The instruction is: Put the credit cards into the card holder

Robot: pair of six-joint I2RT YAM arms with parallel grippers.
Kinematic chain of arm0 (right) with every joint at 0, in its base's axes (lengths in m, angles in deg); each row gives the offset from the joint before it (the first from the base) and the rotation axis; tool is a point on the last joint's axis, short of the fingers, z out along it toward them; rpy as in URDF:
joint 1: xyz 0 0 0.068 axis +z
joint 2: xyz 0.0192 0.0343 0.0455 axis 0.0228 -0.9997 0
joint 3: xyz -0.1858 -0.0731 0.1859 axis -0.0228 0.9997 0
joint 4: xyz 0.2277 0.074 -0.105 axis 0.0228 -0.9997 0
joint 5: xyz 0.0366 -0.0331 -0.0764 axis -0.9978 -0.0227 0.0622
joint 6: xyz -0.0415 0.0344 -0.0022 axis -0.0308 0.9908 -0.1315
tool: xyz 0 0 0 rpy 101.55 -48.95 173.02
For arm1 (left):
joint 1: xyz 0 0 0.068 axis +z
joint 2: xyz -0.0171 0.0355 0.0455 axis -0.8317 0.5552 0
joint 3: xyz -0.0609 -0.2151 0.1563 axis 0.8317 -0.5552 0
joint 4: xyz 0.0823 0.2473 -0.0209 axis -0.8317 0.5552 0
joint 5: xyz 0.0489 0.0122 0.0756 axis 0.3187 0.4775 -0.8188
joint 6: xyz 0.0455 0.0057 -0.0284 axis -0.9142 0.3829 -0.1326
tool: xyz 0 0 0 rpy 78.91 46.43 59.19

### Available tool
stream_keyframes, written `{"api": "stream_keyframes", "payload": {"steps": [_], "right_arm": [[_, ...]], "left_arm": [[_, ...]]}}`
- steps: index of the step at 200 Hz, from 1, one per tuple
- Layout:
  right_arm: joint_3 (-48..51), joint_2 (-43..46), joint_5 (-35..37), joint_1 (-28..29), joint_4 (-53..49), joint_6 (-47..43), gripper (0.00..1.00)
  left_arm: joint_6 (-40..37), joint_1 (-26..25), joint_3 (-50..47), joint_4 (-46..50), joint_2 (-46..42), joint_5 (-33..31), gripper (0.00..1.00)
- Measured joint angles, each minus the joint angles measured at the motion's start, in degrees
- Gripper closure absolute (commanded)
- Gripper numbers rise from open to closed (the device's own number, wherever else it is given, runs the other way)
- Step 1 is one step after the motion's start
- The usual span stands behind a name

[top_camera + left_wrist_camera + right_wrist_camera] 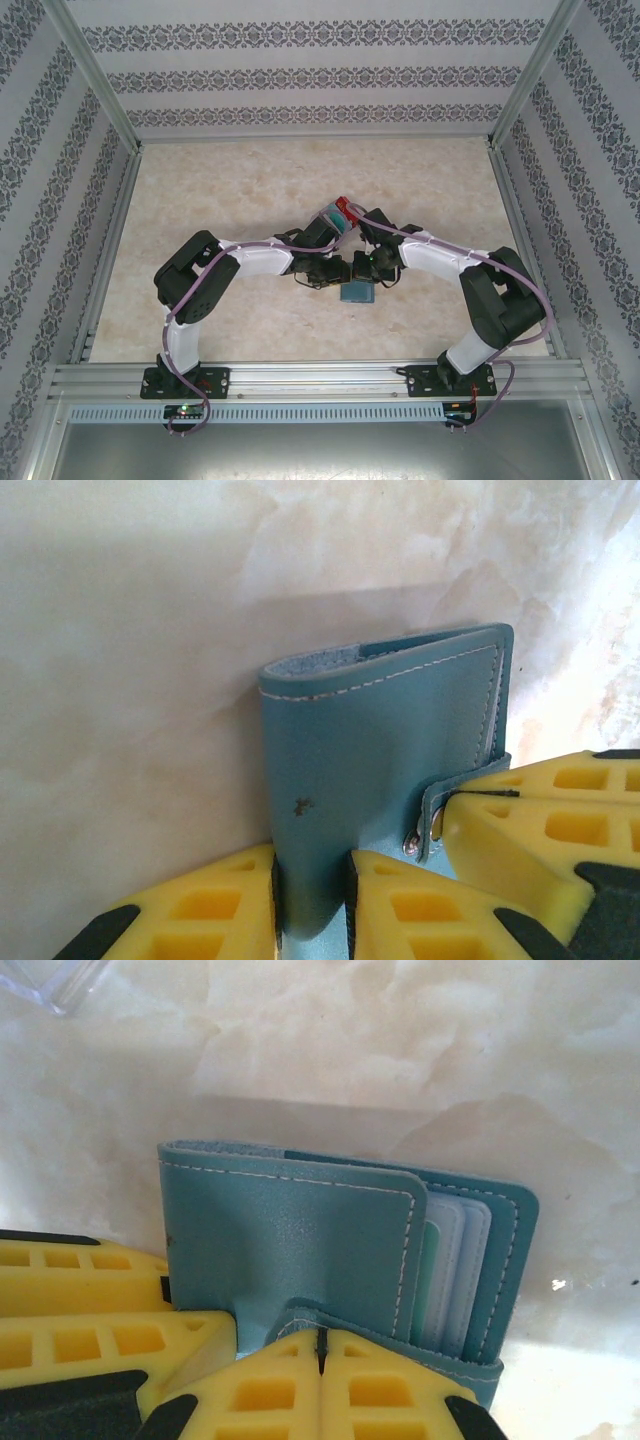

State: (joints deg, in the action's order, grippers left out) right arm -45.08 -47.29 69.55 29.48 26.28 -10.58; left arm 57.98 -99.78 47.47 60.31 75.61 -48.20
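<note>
Sitting just beyond the two wrists, a clear box [335, 216] with a red card [347, 206] at its far end is the one loose thing near the work, and it lies apart from the grippers, close by but not between them. Patterned walls [300, 70] close in the marbled table [200, 170] on three sides, and a metal rail [320, 378] carries both bases at the near edge. What crowds the wallet [357, 293] is the grippers themselves, since they meet at the table's middle with their yellow fingers almost side by side. The left gripper [312, 912] is clamped across the folded teal wallet's lower edge, one finger on each face. The right gripper [320, 1380] is pinched tight on the wallet's strap [440, 798], its tips meeting over that tab. From the right wrist, the front flap stands slightly off the back one, and pale card edges [450, 1265] show in the inner pockets; I cannot tell which cards they are. Whether the wallet touches the table I cannot tell. Each arm rises from its base to a raised elbow out to its own side, then reaches inward, so the forearms converge at the centre.
</note>
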Motion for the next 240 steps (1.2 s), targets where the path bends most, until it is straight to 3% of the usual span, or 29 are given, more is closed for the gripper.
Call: {"api": "stream_keyframes", "payload": {"steps": [165,211,240], "right_arm": [[-4.96,-4.94,4.57,2.49,-5.6,-3.87,1.0],[-2.1,-1.42,2.67,1.42,-2.27,-2.69,1.0],[-1.6,1.33,-1.64,0.2,-2.49,-2.23,0.88]], "left_arm": [[0.28,0.0,-0.02,0.07,-0.07,-0.24,0.79],[0.42,0.0,-0.17,-0.07,-0.15,-0.28,0.78],[0.44,0.0,-0.2,-0.7,-0.22,-0.37,0.77]]}}
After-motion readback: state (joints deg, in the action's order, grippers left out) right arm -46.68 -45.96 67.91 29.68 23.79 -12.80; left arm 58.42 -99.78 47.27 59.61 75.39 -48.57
